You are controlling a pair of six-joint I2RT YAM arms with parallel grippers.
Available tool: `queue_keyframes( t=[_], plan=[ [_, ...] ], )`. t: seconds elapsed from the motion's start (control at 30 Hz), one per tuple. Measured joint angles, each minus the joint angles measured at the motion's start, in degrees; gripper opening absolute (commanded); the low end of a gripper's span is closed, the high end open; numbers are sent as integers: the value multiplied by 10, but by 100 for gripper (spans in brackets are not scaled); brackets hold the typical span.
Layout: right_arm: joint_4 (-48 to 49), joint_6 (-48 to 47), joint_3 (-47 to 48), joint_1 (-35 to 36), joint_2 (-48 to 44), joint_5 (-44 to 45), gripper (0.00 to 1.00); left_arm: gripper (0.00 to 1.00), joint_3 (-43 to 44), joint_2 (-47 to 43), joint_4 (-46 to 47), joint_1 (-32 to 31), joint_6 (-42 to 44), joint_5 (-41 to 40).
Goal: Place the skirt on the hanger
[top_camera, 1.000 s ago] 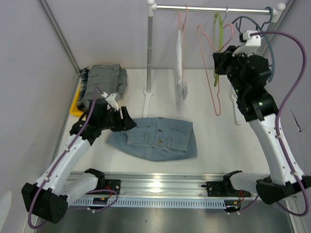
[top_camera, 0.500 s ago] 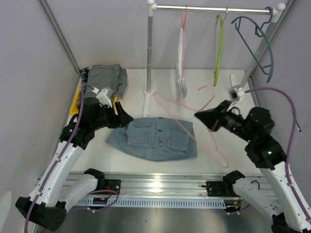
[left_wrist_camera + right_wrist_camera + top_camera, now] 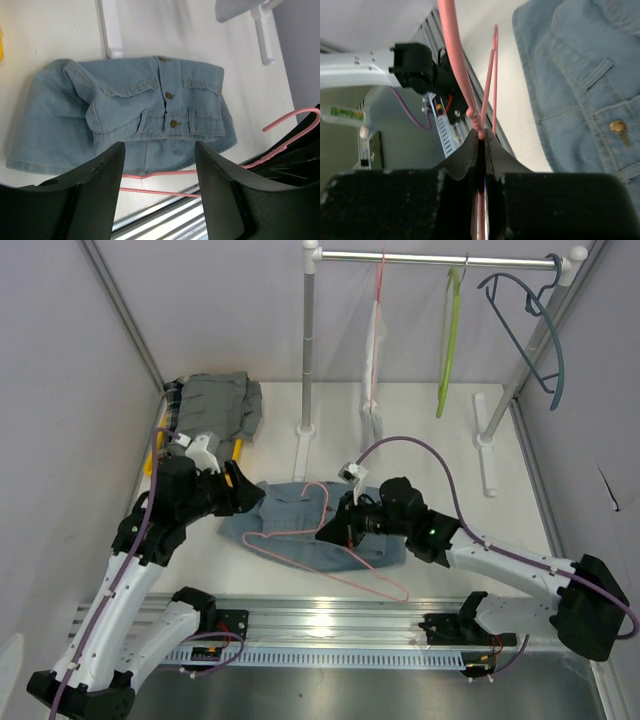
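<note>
The denim skirt lies flat on the white worktop, button placket and pocket flaps facing up, and it is not on any hanger. The right gripper is over the skirt's near half, its fingers pressed shut on the thin wire of the pink hanger, gripping it close to where the neck twists together. Held this way, the hanger slants across the skirt: its hook rises over the middle of the skirt, one shoulder reaches almost to the skirt's left edge, and the long bar runs beyond the skirt's near edge; whether the wire touches the cloth cannot be told. The left gripper hovers at the skirt's far left corner, looking down on the denim, its fingers spread wide with nothing between them. Behind the skirt stands a clothes rail carrying a green hanger, a blue-grey hanger and a pink one. Behind and to the left of the skirt sits a pile of folded grey clothing.
</note>
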Motion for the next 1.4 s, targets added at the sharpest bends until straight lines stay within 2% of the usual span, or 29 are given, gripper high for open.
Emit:
queue_keyframes(
  t=[0.13,0.27,0.57,0.83,1.17,1.4],
  plan=[
    [79,8,-33,13,45,16,0,62,-50,0,2,-10,-11,-2],
    [174,23,-61,5,97,26,0,59,-96,11,11,-47,-25,-13],
    [318,59,-72,2,216,44,0,54,-166,23,53,-108,-65,-63],
    [384,83,-72,-14,268,54,0,50,-199,66,73,-130,-87,-131],
    [424,98,-73,-29,311,48,0,58,-216,124,103,-144,-108,-220],
    [434,97,-73,-30,321,42,0,57,-222,178,144,-146,-119,-243]
  ],
)
